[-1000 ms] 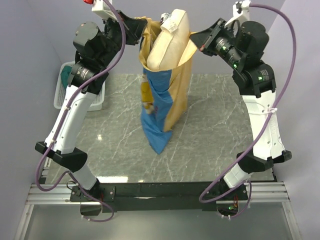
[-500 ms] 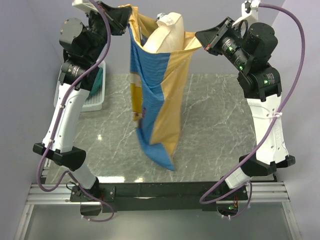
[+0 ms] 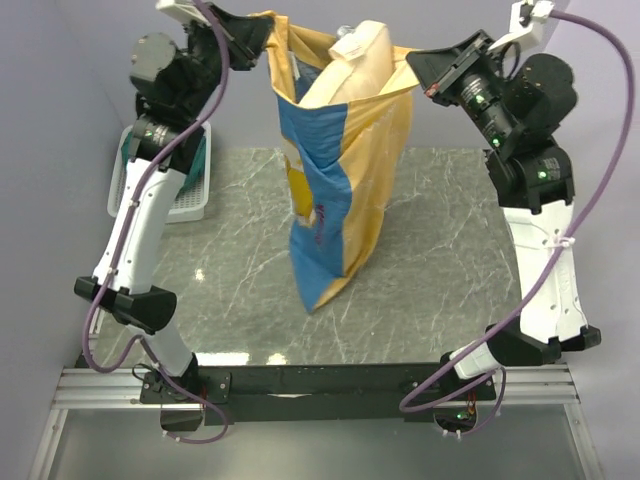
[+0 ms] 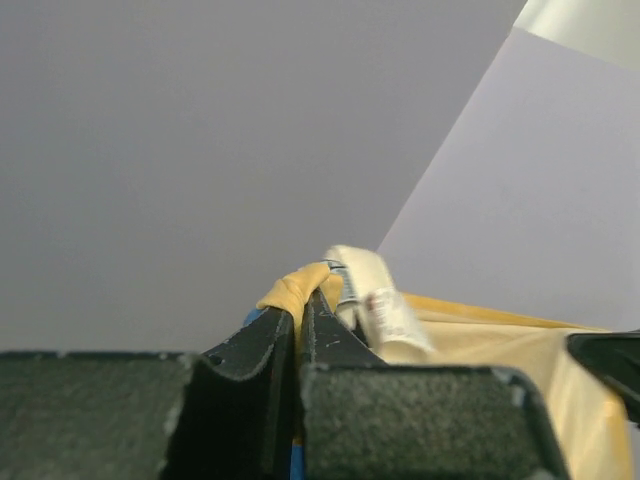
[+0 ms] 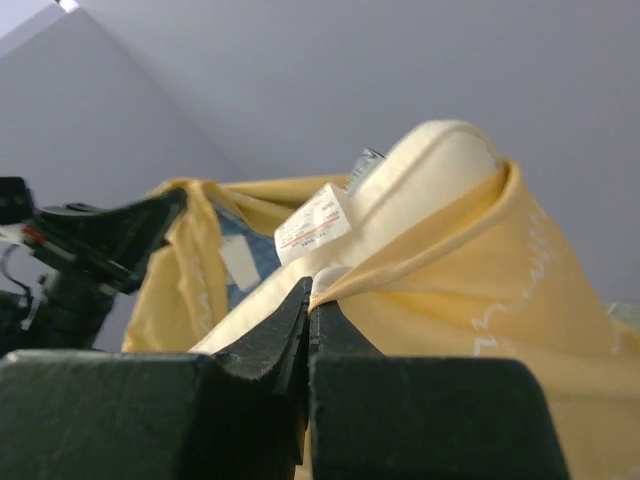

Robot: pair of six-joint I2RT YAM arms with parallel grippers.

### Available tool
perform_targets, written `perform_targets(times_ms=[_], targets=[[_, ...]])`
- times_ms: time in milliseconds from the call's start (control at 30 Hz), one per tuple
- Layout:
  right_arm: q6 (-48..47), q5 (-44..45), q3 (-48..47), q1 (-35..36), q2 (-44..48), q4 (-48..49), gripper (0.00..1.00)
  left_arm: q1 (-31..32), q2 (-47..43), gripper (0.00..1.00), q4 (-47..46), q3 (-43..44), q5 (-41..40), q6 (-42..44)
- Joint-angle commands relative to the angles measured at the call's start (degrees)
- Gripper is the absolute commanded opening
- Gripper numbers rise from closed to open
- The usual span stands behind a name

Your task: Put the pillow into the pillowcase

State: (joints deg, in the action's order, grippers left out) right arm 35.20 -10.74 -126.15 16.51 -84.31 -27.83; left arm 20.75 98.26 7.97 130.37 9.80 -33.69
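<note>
top: high, rear, looks down on whole table (image 3: 430, 300)
wrists: close, along own fingers (image 4: 250, 350), facing inward
shared: pillow (image 3: 365, 55) top, pillowcase (image 3: 340, 200) rim

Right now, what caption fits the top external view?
The left gripper and right gripper hold the pillowcase aloft by its rim, pillow protruding.
</note>
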Motion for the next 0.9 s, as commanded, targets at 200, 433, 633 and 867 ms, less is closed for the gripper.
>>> perform_targets(times_ms=[200,433,633,867], targets=[[-0.4,-3.4,-6.7,7.8,-6.2,5.9,0.00,-23.3,-10.5,0.09,-21.3,-1.9,5.0,-17.1],[-2.6,-0.6,-7.7,7.5,-2.9,7.9,0.00,-25.2,-7.5,0.12,-24.6,-2.0,12.3,-23.7],[1.3,-6.0,2.4,2.0,-0.2,9.6,0.00,-22.6,-5.8,0.13,-27.7,-5.9,17.2,-27.5],[4.3,-6.0,31.2,-5.3,9.9,15.8,0.00,-1.5,-9.0,0.15,-30.1,-25.0,12.0,-18.0]])
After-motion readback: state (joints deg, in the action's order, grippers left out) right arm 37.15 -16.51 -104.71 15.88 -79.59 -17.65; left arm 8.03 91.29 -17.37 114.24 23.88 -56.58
